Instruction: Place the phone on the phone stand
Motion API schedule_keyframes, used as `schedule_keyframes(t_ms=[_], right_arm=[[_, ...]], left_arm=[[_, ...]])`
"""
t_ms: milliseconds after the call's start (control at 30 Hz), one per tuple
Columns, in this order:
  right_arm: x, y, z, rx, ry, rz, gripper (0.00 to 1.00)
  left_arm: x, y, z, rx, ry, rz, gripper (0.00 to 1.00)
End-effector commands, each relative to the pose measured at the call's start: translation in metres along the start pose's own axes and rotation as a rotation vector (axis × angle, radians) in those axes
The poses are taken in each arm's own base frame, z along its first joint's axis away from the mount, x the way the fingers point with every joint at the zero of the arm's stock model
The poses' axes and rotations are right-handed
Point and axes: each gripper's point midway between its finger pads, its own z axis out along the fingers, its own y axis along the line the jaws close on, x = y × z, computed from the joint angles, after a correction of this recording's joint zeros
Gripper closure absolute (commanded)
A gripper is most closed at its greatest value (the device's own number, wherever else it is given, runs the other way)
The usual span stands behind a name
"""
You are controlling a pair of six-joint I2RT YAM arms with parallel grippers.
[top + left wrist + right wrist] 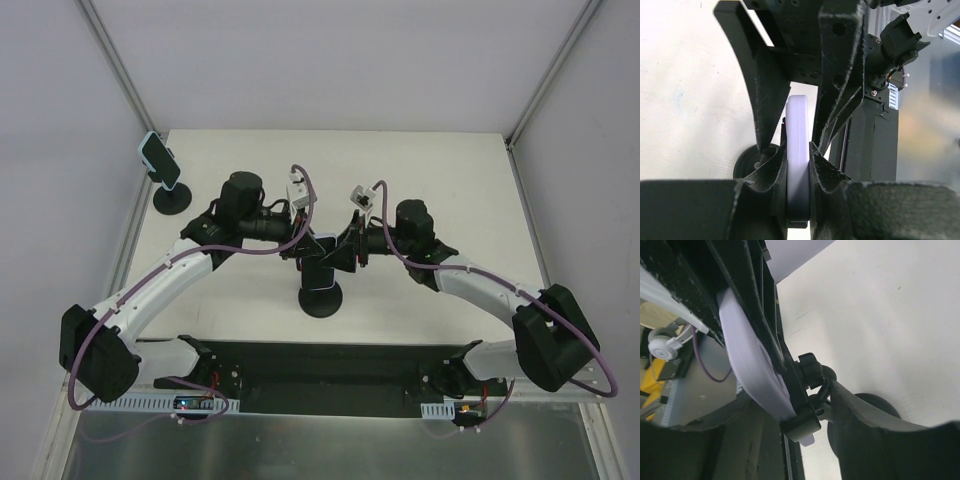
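Left gripper (798, 167) clamps the front and back faces of a pale lavender phone (798, 125), held upright over the black phone stand (320, 298) at mid-table. Right gripper (350, 250) crowds in opposite, its jaws partly open. Both arms hide part of the phone from above.

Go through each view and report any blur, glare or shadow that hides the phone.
Top external: sharp, evenly lit, no glare on the table. Left wrist: the phone edge is mostly sharp, the near fingers dark and blurred, the right background out of focus. Right wrist: the table is washed out white, the near finger smeared.
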Motion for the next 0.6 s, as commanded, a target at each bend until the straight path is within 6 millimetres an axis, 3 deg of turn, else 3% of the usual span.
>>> schedule_keyframes(t_ms=[0, 33, 200, 567], right_arm=[[-0.033, 0.025, -0.003, -0.119, -0.037, -0.059, 0.4], [-0.032, 0.026, -0.004, -0.121, -0.029, -0.079, 0.33], [-0.026, 0.023, -0.015, -0.051, -0.03, -0.088, 0.2], [-0.021, 0.03, -0.027, -0.045, -0.043, -0.091, 0.18]], left_arm=[[-0.003, -0.012, 0.003, 0.056, -0.077, 0.101, 1.0], [0.005, -0.013, 0.005, 0.059, -0.083, 0.101, 1.0], [0.011, -0.01, 0.006, 0.041, -0.115, 0.122, 1.0], [0.009, -0.005, 0.008, 0.017, -0.177, 0.113, 1.0]])
